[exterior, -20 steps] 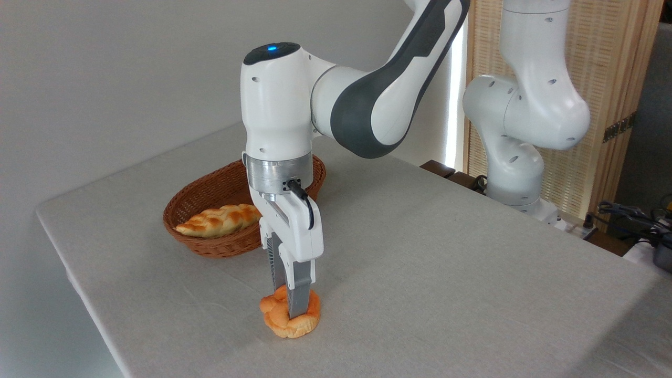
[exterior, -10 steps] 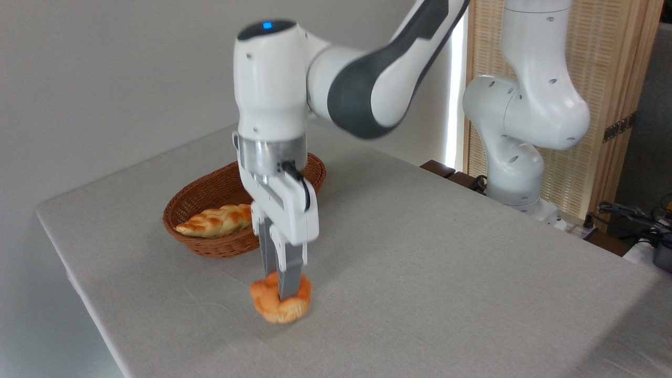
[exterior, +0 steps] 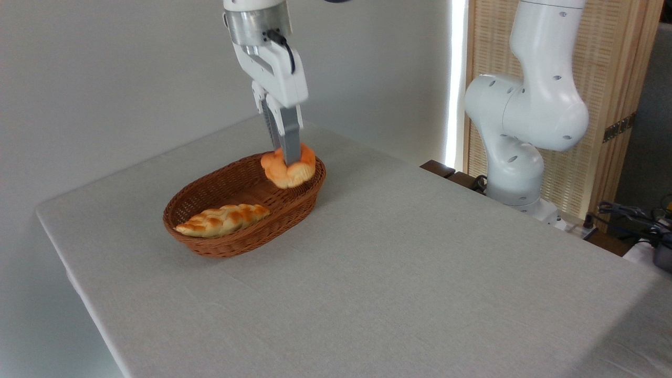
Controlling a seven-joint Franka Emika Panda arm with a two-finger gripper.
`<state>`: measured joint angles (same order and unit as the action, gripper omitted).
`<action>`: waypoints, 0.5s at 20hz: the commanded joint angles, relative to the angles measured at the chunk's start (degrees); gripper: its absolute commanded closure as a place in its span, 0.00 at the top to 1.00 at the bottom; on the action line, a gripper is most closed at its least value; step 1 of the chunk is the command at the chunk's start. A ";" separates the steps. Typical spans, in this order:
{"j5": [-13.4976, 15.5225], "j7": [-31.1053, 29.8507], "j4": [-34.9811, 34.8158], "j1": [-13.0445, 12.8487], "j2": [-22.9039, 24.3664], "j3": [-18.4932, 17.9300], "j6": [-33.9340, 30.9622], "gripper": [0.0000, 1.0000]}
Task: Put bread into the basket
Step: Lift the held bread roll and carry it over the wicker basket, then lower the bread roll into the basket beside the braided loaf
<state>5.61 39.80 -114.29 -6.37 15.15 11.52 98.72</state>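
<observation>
Orange-golden bread [exterior: 288, 168], brown woven wicker basket [exterior: 231, 242], pale golden braided loaf [exterior: 222, 220], seemingly grey fingers [exterior: 290, 134].
</observation>
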 commanded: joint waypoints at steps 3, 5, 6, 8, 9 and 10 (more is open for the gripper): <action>2.39 -11.48 -5.23 -3.92 -0.29 8.24 3.92 0.92; 2.65 -14.65 -6.55 -4.00 -0.56 8.60 7.52 1.00; 3.27 -15.19 -7.08 -4.00 -0.82 9.21 9.28 1.00; 4.32 -15.37 -8.04 -4.09 -1.26 9.22 12.36 1.00; 4.33 -15.89 -8.40 -4.09 -1.26 9.31 13.59 1.00; 4.33 -16.42 -8.58 -4.09 -1.26 9.31 13.95 1.00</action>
<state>8.73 25.23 -121.80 -10.42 13.82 20.96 109.87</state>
